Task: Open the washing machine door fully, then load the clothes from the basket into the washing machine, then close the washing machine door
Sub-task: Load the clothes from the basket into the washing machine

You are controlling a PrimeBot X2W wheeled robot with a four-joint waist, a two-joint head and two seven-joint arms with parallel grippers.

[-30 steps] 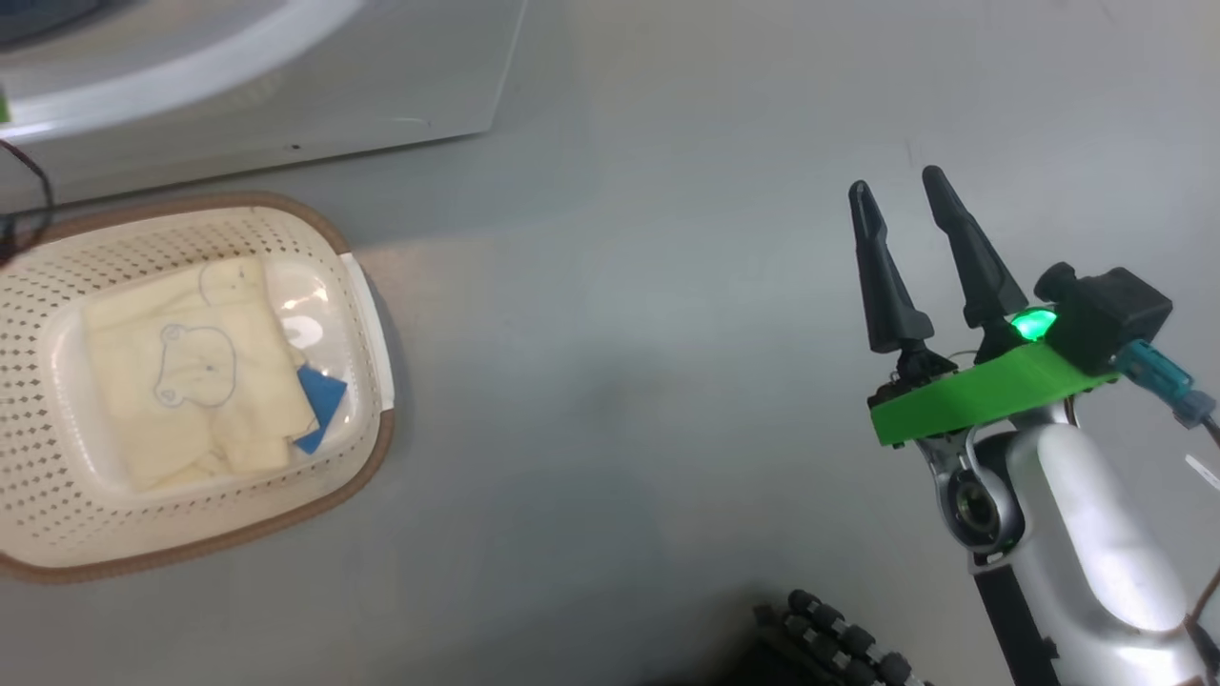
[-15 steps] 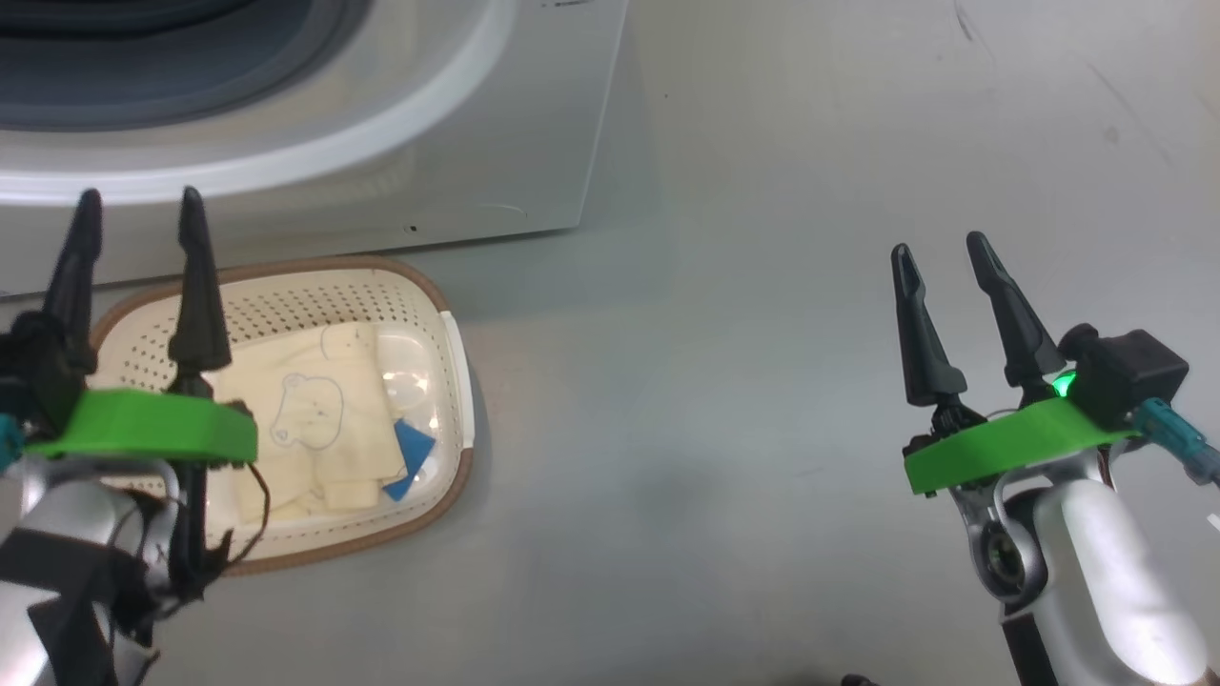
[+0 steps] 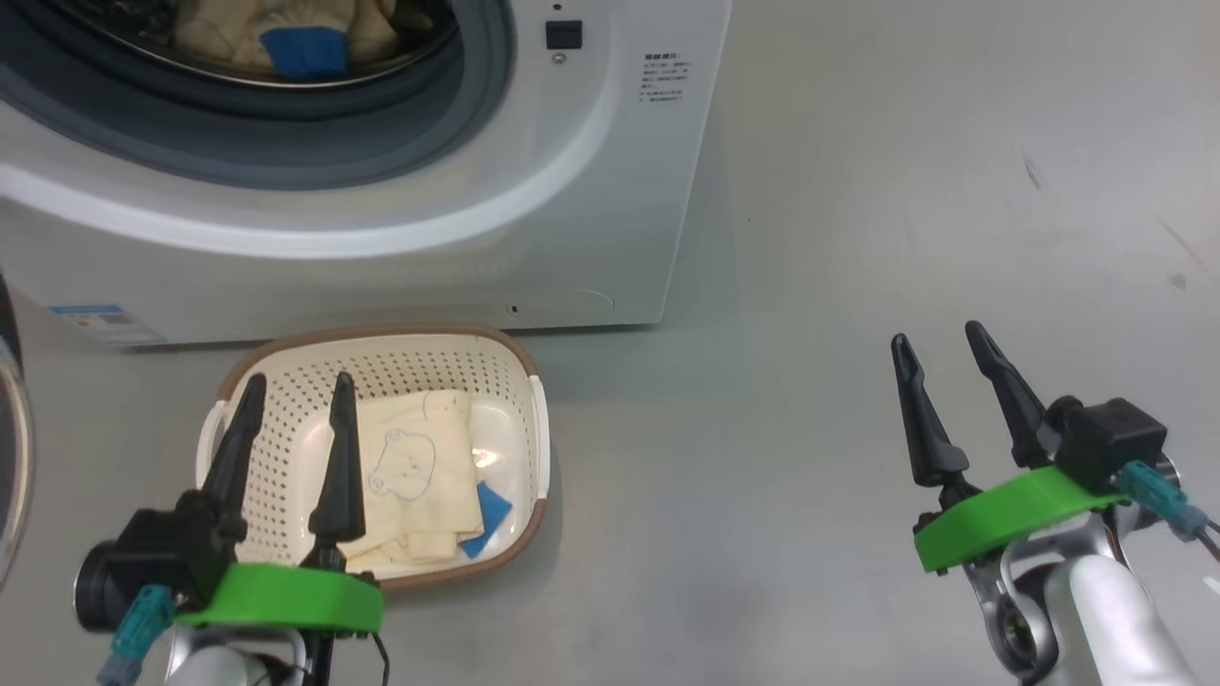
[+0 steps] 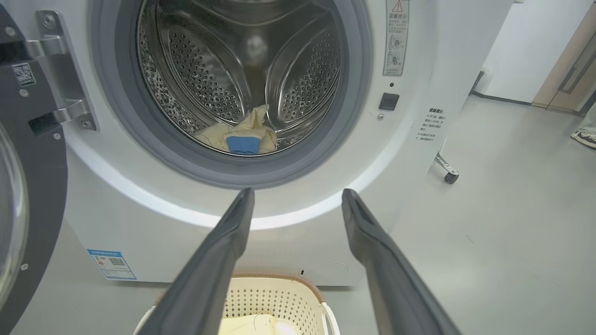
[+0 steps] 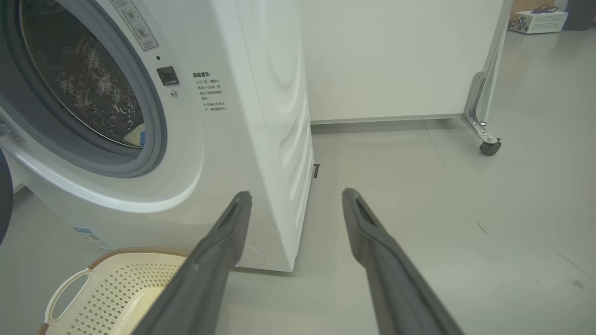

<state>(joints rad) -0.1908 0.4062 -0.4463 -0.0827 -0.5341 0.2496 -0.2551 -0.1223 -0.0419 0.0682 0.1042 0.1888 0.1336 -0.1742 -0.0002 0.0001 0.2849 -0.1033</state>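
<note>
The washing machine point(image 3: 572, 191) stands at the upper left with its door point(image 4: 37, 186) swung open to the left. One cream garment with a blue cuff point(image 4: 242, 137) lies in the steel drum. On the floor in front of the machine sits the basket point(image 3: 410, 367), holding a folded cream garment with a bear face point(image 3: 419, 476). My left gripper point(image 3: 299, 381) hovers open over the basket's near left side, fingers pointing at the machine point(image 4: 139, 223), nothing between them. My right gripper point(image 3: 936, 335) hangs open and empty over bare floor, well right of the basket point(image 5: 116, 284).
A white wheeled panel point(image 5: 396, 60) stands behind and right of the machine, with a caster point(image 5: 486, 146) on the floor. A shoe point(image 4: 584, 137) shows at the far right. The grey floor point(image 3: 762, 429) spreads out between basket and right gripper.
The head camera has tilted up and swung left, bringing the machine's drum opening and my left gripper into the picture. Both grippers stay open and empty.
</note>
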